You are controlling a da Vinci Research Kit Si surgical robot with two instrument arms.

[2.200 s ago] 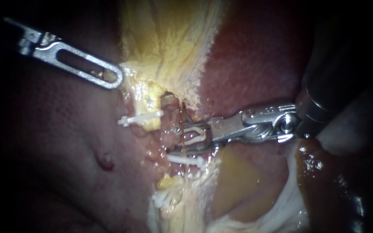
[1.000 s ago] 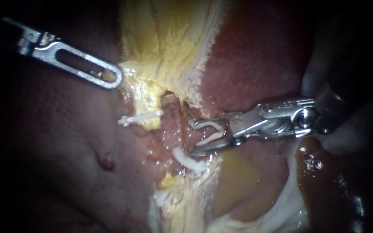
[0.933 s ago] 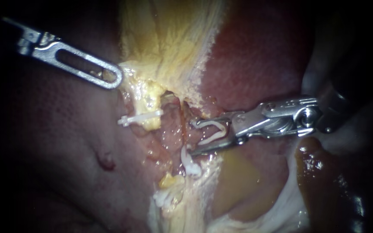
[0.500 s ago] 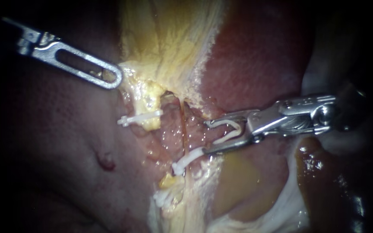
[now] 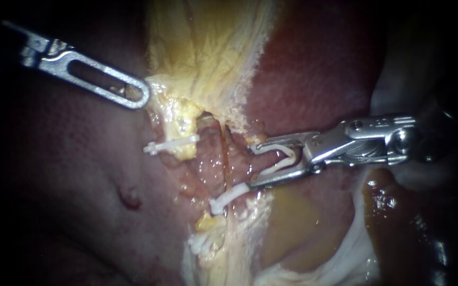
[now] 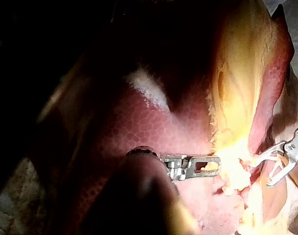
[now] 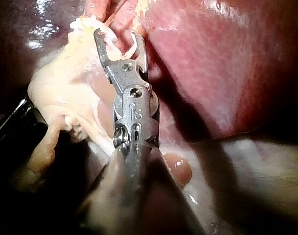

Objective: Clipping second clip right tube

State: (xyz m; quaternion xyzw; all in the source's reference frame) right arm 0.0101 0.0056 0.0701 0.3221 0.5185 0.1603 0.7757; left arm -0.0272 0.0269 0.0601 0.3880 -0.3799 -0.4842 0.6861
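Right instrument [image 5: 263,161]: jaws apart, carrying an open white clip [image 5: 283,159] between them, just beside the right tube [image 5: 225,164], not around it. A fastened clip [image 5: 228,197] sits lower on that tube. Left instrument [image 5: 143,95]: jaws clamped on yellow tissue [image 5: 197,53].

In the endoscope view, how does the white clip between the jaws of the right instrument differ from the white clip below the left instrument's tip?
The loaded clip is open, its two legs spread in a curve; the left clip is closed into one straight bar. The loaded clip is held between the jaws of the right instrument; the left clip sits on yellowish tissue, with no instrument touching it. Both are white.
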